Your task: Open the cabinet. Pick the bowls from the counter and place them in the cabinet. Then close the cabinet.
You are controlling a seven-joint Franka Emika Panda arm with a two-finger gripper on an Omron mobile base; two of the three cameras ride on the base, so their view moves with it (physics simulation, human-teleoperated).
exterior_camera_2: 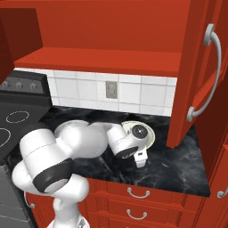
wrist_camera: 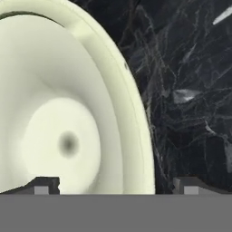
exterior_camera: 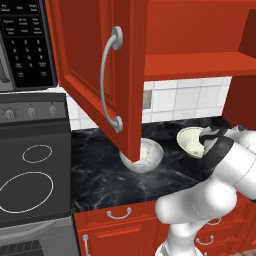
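Looking down: the end effector (wrist_camera: pixel 115 188) hangs over the cream bowl (wrist_camera: pixel 68 118), jaws wide apart, one tip over the bowl's inside and the other past its rim over the desk (wrist_camera: pixel 190 90); it grips nothing.
Left base view: the grey stone bowl (exterior_camera: pixel 145 156) sits on the desk, partly behind the open cabinet door (exterior_camera: pixel 100 75), with the cream bowl to its right (the arm covers part of it).
Right base view: the hand (exterior_camera_2: pixel 133 142) sits over the cream bowl (exterior_camera_2: pixel 149 133), with the right cabinet door (exterior_camera_2: pixel 200 71) swung open; this side also has a wall outlet (exterior_camera_2: pixel 111 90).
Bowls: two, both on the desk.
Cabinet doors: two, both open.
Cabinet shelf (exterior_camera: pixel 195 65): red, up above the bowls.
Stove (exterior_camera: pixel 30 175): left of the desk.
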